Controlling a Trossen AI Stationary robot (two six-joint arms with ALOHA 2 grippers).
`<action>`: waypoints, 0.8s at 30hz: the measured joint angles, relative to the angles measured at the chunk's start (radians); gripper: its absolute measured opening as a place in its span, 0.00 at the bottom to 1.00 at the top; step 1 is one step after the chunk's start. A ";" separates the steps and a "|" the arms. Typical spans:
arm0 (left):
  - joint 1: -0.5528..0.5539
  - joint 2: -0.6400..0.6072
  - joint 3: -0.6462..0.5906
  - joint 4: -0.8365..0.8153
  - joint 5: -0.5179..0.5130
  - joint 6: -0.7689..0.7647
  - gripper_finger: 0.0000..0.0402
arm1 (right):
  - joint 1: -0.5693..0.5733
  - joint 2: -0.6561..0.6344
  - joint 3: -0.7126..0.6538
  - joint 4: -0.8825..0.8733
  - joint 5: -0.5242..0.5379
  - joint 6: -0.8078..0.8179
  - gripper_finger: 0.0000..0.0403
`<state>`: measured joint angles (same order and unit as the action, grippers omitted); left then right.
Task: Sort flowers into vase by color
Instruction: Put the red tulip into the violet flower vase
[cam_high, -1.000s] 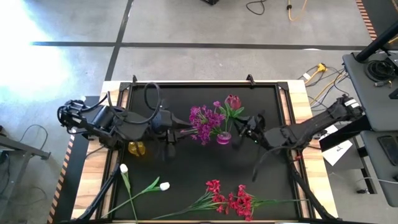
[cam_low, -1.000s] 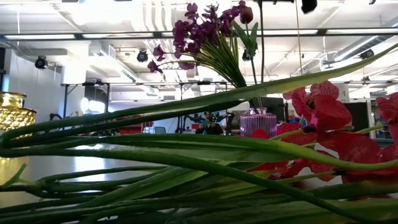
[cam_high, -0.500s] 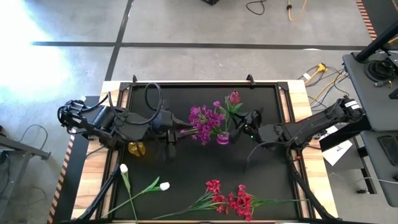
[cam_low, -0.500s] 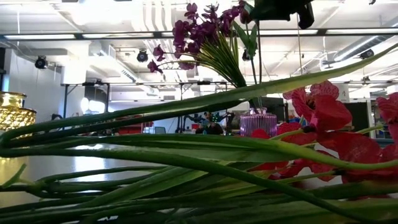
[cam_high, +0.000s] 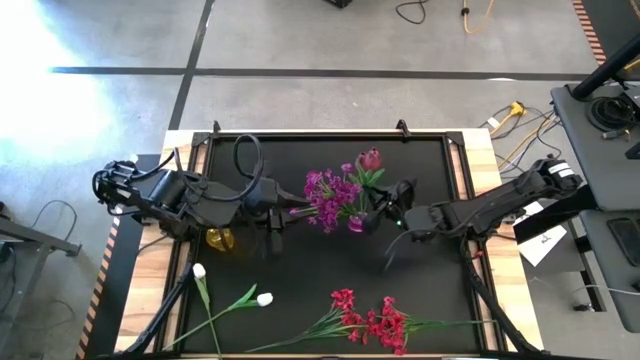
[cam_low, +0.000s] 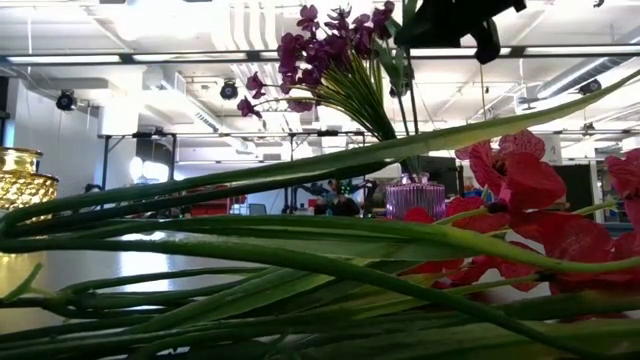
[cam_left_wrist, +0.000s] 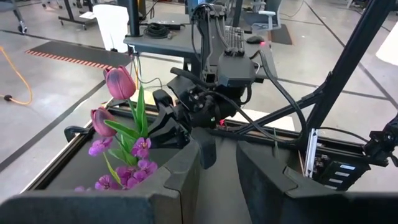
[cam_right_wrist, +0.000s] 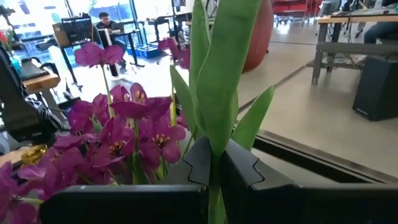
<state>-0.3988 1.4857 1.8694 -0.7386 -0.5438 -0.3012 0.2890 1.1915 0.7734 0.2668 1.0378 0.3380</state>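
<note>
A pink glass vase (cam_high: 357, 222) (cam_low: 415, 195) stands mid-table with purple blossom clusters (cam_high: 328, 196) (cam_low: 325, 50) in it. My right gripper (cam_high: 385, 208) (cam_right_wrist: 214, 163) is beside the vase on its right, shut on a pink tulip stem whose bud (cam_high: 370, 159) (cam_left_wrist: 120, 81) rises above the purple blossoms. My left gripper (cam_high: 288, 211) (cam_left_wrist: 217, 165) hovers open just left of the blossoms and touches nothing. A gold vase (cam_high: 220, 238) (cam_low: 20, 175) stands on the left. White tulips (cam_high: 262, 298) and red blossom stems (cam_high: 370, 322) (cam_low: 520, 180) lie along the near edge. My right gripper pinches the pink tulip's green stalk and leaf base (cam_right_wrist: 213, 134) between its two fingers. It comes level from the table's right, with the fingers across the stalk. The stem stands nearly upright, bud above the fingers, and its lower stalk (cam_low: 410, 130) runs down to the pink vase.
The black mat (cam_high: 300, 150) is bordered by a raised frame and wooden table edges. Bare mat lies between the vases and the stems along the near edge. In the low view, green stalks (cam_low: 300, 250) fill the foreground. People and workbenches show in the room beyond.
My right gripper has moved toward the table's left and lower, closing in on the pink vase and carrying the pink tulip with it. The bud has shifted slightly left, nearer the purple blossoms. In the low view, the gripper has come down into the picture.
</note>
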 joint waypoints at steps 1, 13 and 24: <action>0.000 0.000 0.000 -0.003 0.000 0.000 0.23 | 0.000 0.002 0.000 -0.004 0.001 0.002 0.03; 0.000 0.000 0.000 -0.037 -0.022 0.000 0.23 | 0.000 0.030 0.000 -0.089 0.001 0.052 0.08; 0.000 0.000 0.000 -0.108 -0.025 -0.043 0.23 | -0.003 0.013 0.032 -0.230 -0.133 0.126 0.37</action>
<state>-0.3985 1.4853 1.8694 -0.8467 -0.5690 -0.3443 0.2860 1.2041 0.8053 0.0367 0.9047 0.4637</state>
